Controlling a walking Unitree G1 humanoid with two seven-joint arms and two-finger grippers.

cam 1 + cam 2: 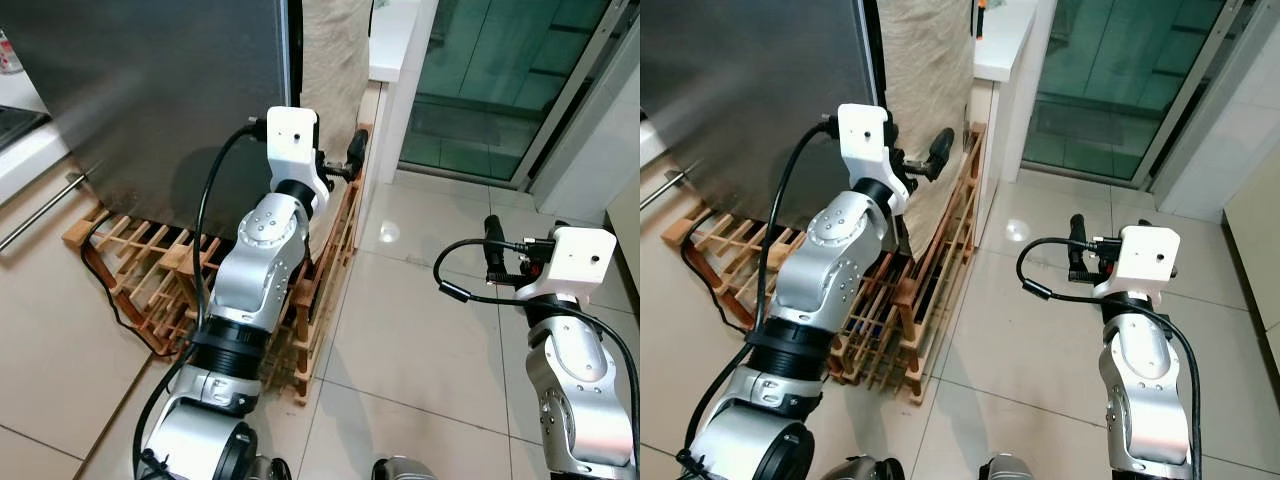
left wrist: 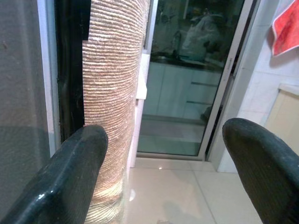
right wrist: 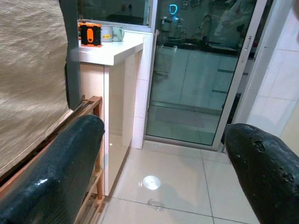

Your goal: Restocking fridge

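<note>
The grey fridge [image 1: 150, 90] fills the upper left, door closed, above a wooden rack [image 1: 150, 270]. Left tool [image 2: 163, 177], spread wide and empty, sits at its edge; right tool [image 3: 163, 172], also wide, hovers lower right.

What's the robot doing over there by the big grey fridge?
The robot stands at the closed fridge, which sits on a wooden rack. Its left gripper is raised, fingers open, at the fridge's right edge next to a hanging woven cloth. It holds nothing. The right gripper hovers open and empty over the tiled floor, facing a glass sliding door. No food is in hand, so the restocking has not visibly begun.
</note>
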